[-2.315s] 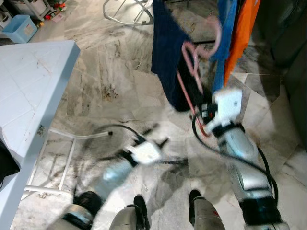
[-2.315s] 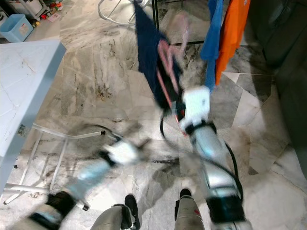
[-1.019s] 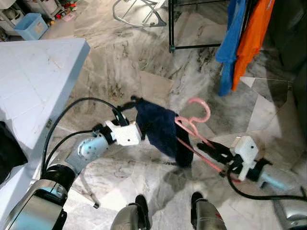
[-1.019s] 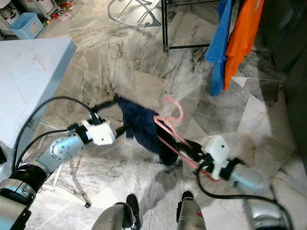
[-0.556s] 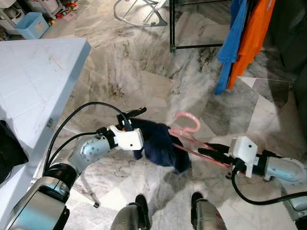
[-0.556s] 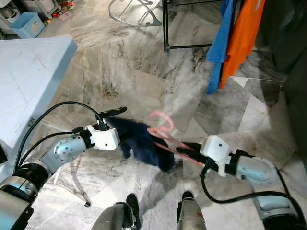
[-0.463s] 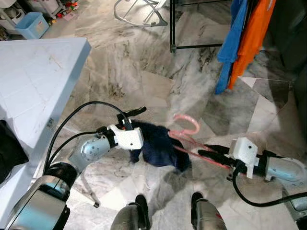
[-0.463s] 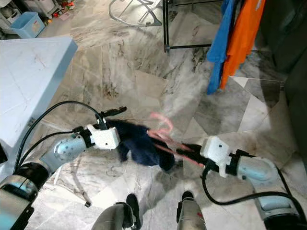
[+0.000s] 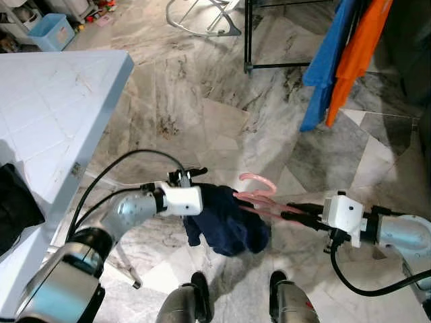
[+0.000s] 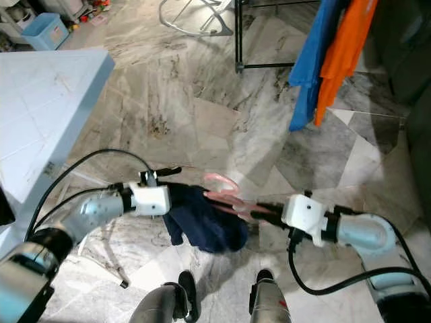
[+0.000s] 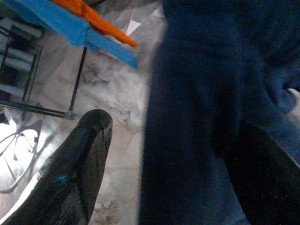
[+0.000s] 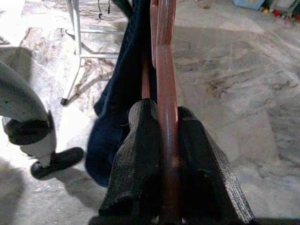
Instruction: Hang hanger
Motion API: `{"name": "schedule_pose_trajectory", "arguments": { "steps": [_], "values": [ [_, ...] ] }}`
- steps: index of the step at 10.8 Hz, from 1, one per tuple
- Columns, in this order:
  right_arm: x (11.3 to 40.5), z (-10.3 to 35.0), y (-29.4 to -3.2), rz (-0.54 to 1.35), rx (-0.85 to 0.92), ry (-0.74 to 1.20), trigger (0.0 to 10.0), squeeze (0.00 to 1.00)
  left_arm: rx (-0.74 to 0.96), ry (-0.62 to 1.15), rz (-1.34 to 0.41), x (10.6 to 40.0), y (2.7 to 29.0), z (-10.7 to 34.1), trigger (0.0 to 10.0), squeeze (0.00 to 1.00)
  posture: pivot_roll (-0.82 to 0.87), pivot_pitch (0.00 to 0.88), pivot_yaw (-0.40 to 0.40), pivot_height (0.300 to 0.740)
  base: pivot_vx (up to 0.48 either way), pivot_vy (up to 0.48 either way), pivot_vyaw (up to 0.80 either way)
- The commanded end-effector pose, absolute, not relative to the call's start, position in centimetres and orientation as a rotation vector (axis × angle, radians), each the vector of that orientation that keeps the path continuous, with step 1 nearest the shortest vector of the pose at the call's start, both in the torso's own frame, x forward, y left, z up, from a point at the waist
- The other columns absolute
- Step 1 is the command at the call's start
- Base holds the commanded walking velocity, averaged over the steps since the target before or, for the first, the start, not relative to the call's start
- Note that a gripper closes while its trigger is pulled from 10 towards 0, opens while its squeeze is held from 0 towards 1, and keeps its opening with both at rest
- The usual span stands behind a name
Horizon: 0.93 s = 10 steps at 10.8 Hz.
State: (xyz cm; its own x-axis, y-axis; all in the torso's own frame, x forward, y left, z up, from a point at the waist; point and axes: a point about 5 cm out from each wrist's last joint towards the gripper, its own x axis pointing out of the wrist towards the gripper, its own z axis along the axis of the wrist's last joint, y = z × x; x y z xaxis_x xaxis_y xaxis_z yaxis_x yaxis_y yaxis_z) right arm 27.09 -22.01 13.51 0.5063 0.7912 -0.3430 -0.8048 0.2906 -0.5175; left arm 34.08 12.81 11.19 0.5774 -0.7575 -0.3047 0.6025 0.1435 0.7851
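1. Holding the pink hanger (image 12: 166,136), my right gripper (image 12: 164,131) has both fingers (image 12: 138,154) pressed tight against its bar, one on each side.
2. The hanger runs straight out from my right fingertips toward my left gripper (image 9: 195,176), its hook (image 9: 257,180) curling up just past them, low over the marble floor (image 9: 202,87).
3. A dark blue garment (image 9: 229,225) hangs bunched on the hanger, sagging between my two grippers and above my feet (image 9: 195,286).
4. My left gripper reaches into that cloth from the other side; one finger (image 11: 75,168) stands clear of the fabric and the other lies behind it, so the fingers are apart with the cloth between them.
5. Well beyond my fingertips, a blue garment (image 9: 326,64) and an orange one (image 9: 357,57) hang on a black rack (image 9: 248,33).
6. A white table (image 9: 47,114) stands off to my left.
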Motion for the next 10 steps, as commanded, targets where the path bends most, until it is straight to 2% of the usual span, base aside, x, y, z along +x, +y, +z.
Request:
{"name": "schedule_pose_trajectory", "arguments": {
  "steps": [1, 10],
  "values": [
    [27.0, 13.8, -21.5, 1.073, -0.736, -0.036, 10.0, 0.0, 1.025, -0.127, -0.986, 34.2, 13.4, 11.0, 0.0, 0.0, -0.22, 0.297, 0.185, 0.74, 0.0, 0.0, 0.0],
    [28.6, 14.4, -22.1, 0.991, -0.851, -0.103, 10.0, 0.0, 1.013, -0.095, -0.974, 35.7, 12.4, 12.4, 0.0, 0.0, -0.22, 0.305, 0.205, 0.74, 0.0, 0.0, 0.0]
  ]
}}
